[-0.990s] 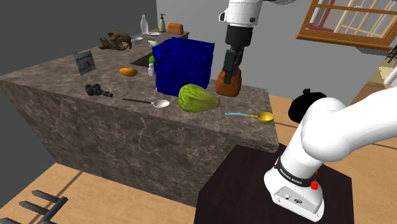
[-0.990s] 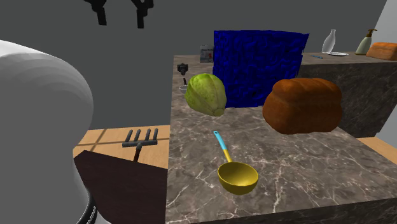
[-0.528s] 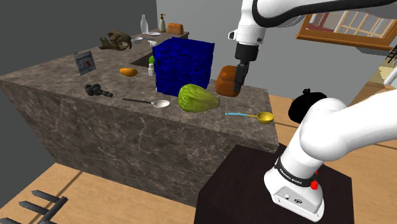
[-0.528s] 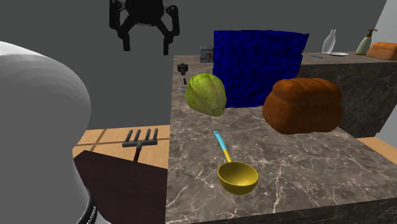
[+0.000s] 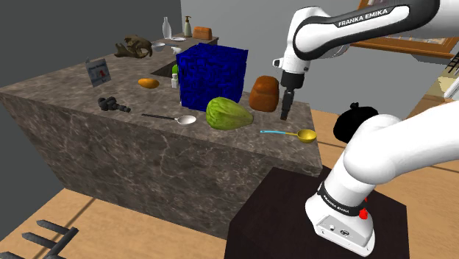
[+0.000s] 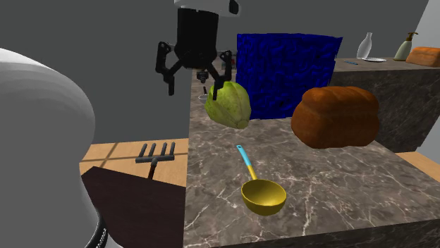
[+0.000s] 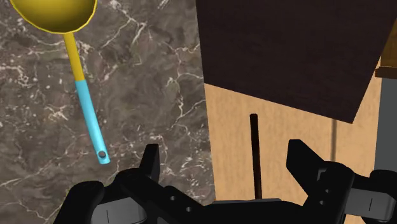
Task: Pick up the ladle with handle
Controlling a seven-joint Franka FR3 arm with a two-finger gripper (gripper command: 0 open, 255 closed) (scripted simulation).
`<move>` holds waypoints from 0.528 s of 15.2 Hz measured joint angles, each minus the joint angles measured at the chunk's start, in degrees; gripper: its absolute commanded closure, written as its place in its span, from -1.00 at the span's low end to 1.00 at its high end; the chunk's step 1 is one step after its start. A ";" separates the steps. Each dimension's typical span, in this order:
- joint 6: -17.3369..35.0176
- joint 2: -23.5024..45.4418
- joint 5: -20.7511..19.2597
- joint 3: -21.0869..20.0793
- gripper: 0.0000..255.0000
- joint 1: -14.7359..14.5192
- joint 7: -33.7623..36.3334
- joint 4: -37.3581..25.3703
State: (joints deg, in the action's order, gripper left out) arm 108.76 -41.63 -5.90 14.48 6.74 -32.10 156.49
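The ladle lies flat on the dark marbled surface. It is near the green head, a leafy, cabbage-like lump, on that head's side toward the dark stand. Its bowl is yellow and open upward. The handle is yellow next to the bowl and light blue at the free end, which has a small hole, and that blue end points back toward the green head. Nothing touches the ladle.

The black gripper hangs in the air, higher than the green head and pointing down. Its fingers are spread wide apart with nothing between them. In the wrist view the gap between them lies over the surface's edge and the wooden floor beyond it. The handle's blue end sits just outside one finger, apart from it.

A brown loaf stands near the green head. A dark blue crate rises just behind the green head. A silver spoon lies on the green head's far side from the ladle.
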 measured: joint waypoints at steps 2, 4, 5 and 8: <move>2.57 2.00 -1.91 2.76 -1.00 1.31 -3.18 0.97; 5.48 4.70 -3.39 5.28 -1.00 2.17 -6.03 1.57; 6.95 6.18 -4.14 6.64 -1.00 2.63 -7.58 1.75; 11.16 10.94 -5.67 10.38 -1.00 3.44 -11.89 1.76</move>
State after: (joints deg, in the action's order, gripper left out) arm 119.91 -30.69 -11.56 24.86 10.18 -43.99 158.25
